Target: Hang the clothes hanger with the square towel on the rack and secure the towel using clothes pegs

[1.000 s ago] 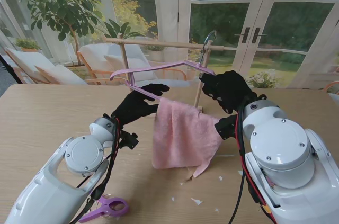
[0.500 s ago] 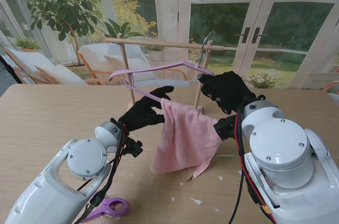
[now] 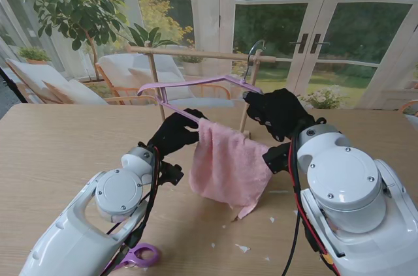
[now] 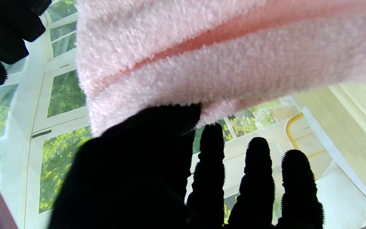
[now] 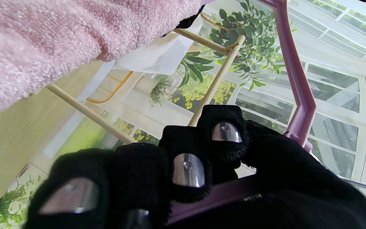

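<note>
Pink towel [image 3: 225, 162] hangs from the purple hanger [image 3: 196, 83] above the worktop [image 3: 52, 145], my left robot hand [image 3: 175, 134] closing on its top edge, my right robot hand [image 3: 277, 111] clenched round the hanger; no writing shows

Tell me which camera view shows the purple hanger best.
The stand view: the whole hanger shows there, with its hook by the rack. The right wrist view shows only part of it; the left wrist view, just a blurred sliver.
</note>
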Action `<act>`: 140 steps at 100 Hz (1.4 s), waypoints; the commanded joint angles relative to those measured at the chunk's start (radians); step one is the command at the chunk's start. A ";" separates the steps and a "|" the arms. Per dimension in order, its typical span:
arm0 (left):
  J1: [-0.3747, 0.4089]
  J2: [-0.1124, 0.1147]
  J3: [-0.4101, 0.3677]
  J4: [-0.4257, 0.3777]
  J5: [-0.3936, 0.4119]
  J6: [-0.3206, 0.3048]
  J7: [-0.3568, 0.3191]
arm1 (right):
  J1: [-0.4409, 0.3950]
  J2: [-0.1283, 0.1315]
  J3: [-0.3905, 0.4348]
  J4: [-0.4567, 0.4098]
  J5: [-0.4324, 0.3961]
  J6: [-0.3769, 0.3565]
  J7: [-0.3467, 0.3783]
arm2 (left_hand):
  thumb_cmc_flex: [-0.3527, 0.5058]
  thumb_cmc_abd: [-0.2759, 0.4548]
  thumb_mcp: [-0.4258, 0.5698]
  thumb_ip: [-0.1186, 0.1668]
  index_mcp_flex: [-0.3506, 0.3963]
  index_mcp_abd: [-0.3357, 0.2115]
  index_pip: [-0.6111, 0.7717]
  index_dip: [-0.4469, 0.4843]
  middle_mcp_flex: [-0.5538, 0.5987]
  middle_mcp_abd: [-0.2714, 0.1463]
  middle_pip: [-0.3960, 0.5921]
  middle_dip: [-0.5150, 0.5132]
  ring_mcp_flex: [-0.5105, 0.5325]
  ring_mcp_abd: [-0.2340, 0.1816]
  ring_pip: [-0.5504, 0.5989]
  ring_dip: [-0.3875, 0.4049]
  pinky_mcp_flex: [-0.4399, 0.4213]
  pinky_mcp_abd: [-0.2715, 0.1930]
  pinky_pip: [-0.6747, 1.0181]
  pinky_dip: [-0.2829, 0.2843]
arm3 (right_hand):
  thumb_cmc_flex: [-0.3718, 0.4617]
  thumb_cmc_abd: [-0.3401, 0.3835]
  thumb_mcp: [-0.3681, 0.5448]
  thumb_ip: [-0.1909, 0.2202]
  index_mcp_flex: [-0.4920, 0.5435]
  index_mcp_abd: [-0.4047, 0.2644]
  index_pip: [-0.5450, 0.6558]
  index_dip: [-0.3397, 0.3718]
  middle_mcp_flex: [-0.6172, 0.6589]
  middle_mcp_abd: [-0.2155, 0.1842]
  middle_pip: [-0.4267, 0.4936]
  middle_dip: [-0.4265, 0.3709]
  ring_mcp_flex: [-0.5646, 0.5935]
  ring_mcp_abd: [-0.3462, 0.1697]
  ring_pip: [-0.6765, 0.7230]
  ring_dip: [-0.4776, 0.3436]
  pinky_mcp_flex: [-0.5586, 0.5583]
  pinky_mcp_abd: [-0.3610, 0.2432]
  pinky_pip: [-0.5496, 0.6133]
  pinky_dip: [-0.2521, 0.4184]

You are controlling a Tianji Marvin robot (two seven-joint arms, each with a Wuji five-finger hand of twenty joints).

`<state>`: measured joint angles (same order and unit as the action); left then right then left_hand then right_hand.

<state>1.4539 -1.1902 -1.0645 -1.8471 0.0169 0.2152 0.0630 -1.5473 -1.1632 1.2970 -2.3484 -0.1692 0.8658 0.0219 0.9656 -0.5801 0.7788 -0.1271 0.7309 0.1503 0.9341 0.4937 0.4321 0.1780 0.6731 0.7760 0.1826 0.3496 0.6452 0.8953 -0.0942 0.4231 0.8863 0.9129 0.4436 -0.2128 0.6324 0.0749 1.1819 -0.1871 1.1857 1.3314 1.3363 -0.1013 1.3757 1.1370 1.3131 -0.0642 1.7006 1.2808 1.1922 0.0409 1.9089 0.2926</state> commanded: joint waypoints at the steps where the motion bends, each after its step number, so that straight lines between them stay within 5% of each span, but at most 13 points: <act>1: 0.006 -0.008 -0.010 -0.007 0.010 0.015 -0.009 | -0.005 -0.008 0.004 -0.040 -0.002 -0.001 0.009 | -0.059 -0.025 0.022 -0.045 0.073 0.076 0.087 -0.006 0.037 0.014 0.026 0.010 0.023 0.006 0.023 0.016 0.008 0.010 0.049 -0.009 | 0.015 0.053 -0.011 0.032 0.021 0.078 0.018 0.024 0.061 0.085 0.075 -0.007 0.000 -0.047 0.147 0.038 0.062 -0.169 0.185 1.039; 15: 0.011 -0.012 -0.041 -0.008 -0.019 0.029 0.002 | -0.003 -0.004 0.009 -0.043 -0.034 0.006 0.012 | -0.018 0.033 -0.020 -0.046 0.150 0.093 0.020 -0.007 0.075 0.027 0.002 0.033 0.025 0.010 0.026 0.016 0.003 0.012 0.054 -0.021 | 0.015 0.053 -0.011 0.032 0.021 0.076 0.018 0.024 0.063 0.081 0.076 -0.007 0.000 -0.049 0.147 0.038 0.062 -0.169 0.185 1.039; 48: 0.019 -0.029 -0.089 -0.023 -0.083 0.029 0.058 | -0.010 -0.001 0.011 -0.046 -0.073 0.029 0.013 | 0.079 0.105 -0.154 -0.010 0.122 0.059 -0.064 0.152 0.057 0.016 -0.040 0.121 0.007 -0.008 0.029 0.015 -0.009 -0.003 0.058 -0.023 | 0.015 0.055 -0.012 0.033 0.021 0.077 0.017 0.025 0.063 0.082 0.076 -0.007 0.000 -0.051 0.147 0.038 0.062 -0.170 0.185 1.039; 76: 0.003 -0.037 -0.093 -0.010 -0.113 0.054 0.067 | -0.013 -0.005 0.042 -0.050 0.031 0.026 0.025 | 0.155 0.166 -0.240 0.006 0.135 0.046 -0.180 0.064 0.104 0.015 -0.092 0.154 0.011 -0.006 0.029 0.017 -0.010 -0.005 0.058 -0.023 | 0.024 0.057 -0.019 0.031 0.018 0.087 0.015 0.026 0.060 0.092 0.079 -0.006 0.000 -0.043 0.149 0.040 0.061 -0.164 0.185 1.042; 92: -0.022 -0.026 -0.086 0.035 -0.092 0.071 0.019 | -0.013 -0.010 0.070 -0.054 0.112 0.011 0.028 | 0.148 0.168 -0.255 0.009 0.131 0.025 -0.169 0.074 0.096 0.024 -0.098 0.155 0.002 -0.009 0.022 0.014 -0.013 -0.008 0.056 -0.023 | 0.033 0.056 -0.025 0.030 0.017 0.097 0.015 0.025 0.056 0.104 0.083 -0.006 -0.001 -0.033 0.151 0.042 0.060 -0.148 0.185 1.049; 132: -0.052 -0.005 -0.070 0.115 -0.055 0.085 -0.071 | -0.024 -0.018 0.108 -0.057 0.158 -0.027 0.010 | 0.125 0.170 -0.272 0.011 0.126 -0.007 -0.172 0.063 0.075 0.038 -0.095 0.131 -0.009 -0.002 0.010 0.011 -0.021 -0.011 0.046 -0.023 | 0.035 0.056 -0.027 0.031 0.019 0.100 0.015 0.026 0.058 0.105 0.086 -0.009 -0.001 -0.033 0.151 0.046 0.059 -0.143 0.185 1.054; 140: -0.049 -0.005 -0.069 0.106 -0.057 0.085 -0.073 | -0.022 -0.019 0.106 -0.055 0.158 -0.022 0.009 | 0.116 0.156 -0.255 0.011 0.051 -0.001 -0.234 0.021 0.031 0.032 -0.092 -0.041 -0.013 -0.003 -0.001 0.010 -0.021 -0.013 0.039 -0.018 | 0.035 0.056 -0.028 0.032 0.019 0.099 0.014 0.026 0.058 0.106 0.086 -0.009 -0.001 -0.032 0.151 0.046 0.059 -0.143 0.185 1.055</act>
<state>1.3973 -1.1975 -1.1361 -1.7382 -0.0376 0.2939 0.0034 -1.5702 -1.1724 1.4028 -2.3463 -0.0113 0.8460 0.0203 1.0526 -0.4514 0.4901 -0.1698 0.8133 0.1516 0.7295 0.5455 0.5032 0.2052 0.5847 0.8359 0.1990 0.3608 0.6564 0.8965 -0.1064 0.4350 0.9134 0.8985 0.4573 -0.2114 0.6244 0.0749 1.1800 -0.1772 1.1828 1.3314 1.3347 -0.0959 1.3758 1.1364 1.3124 -0.0605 1.6995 1.2808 1.1922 0.0422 1.9090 0.2926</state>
